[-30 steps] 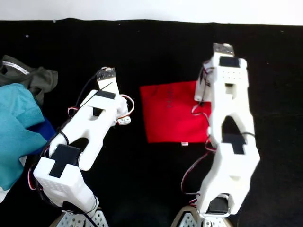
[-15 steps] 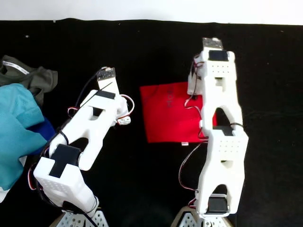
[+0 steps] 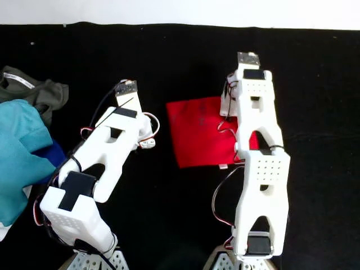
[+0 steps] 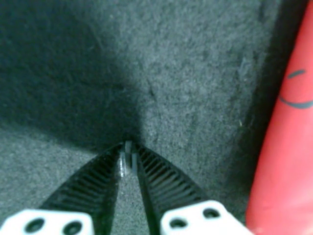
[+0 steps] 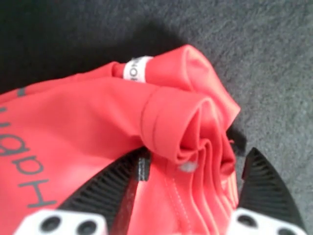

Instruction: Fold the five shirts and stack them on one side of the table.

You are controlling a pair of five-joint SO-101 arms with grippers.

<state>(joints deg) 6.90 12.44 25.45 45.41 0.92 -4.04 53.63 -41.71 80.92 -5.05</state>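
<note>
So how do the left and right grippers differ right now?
The left gripper is shut and empty; the right gripper is open around a bunched edge of the red shirt. The left sits over bare black cloth beside the shirt; the right over the shirt itself. Both point down.

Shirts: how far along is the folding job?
Done: the red shirt looks folded. In hand: the right gripper straddles its bunched edge; the left gripper sits shut beside it. Remaining: the teal shirt and olive shirt lie crumpled together; no stack yet.
</note>
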